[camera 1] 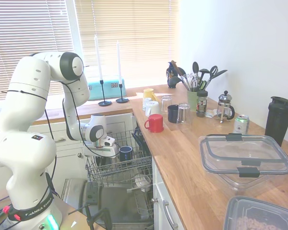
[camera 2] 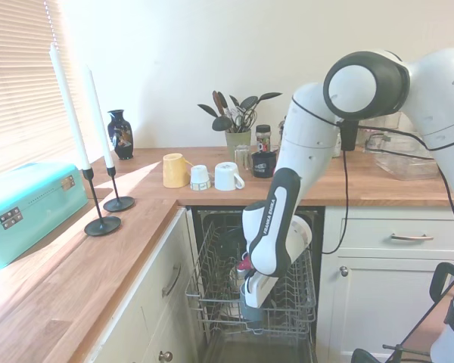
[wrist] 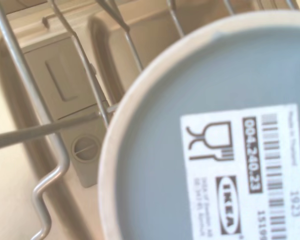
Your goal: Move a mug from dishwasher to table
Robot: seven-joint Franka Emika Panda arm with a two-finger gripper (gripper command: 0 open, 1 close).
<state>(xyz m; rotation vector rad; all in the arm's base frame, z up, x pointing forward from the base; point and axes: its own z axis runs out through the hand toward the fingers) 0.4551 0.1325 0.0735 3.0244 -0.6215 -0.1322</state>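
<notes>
Mug (wrist: 210, 135): slate-grey, upside down in the rack; its flat base fills the right and centre of the wrist view, so it sits directly under the pincer.
Pincer (camera 2: 251, 308): low centre of the second exterior frame, down among the wires; fingers hidden, cannot tell whether wide, narrow or closed on the mug.
Axis: mug's long axis looks vertical, base up; judged move is a straight lift.
Dishwasher (camera 1: 116, 168): door down, wire rack pulled out, lower centre of the first exterior frame; navy mug (camera 1: 126, 153) stands just right of the pincer.
Table (camera 1: 192, 158): wooden counter to the right, above rack level.
Writing: base sticker reads "IKEA", "004.240.23", "1923", with barcode and food-safe glass-and-fork mark; arm marked "FRANKA".
</notes>
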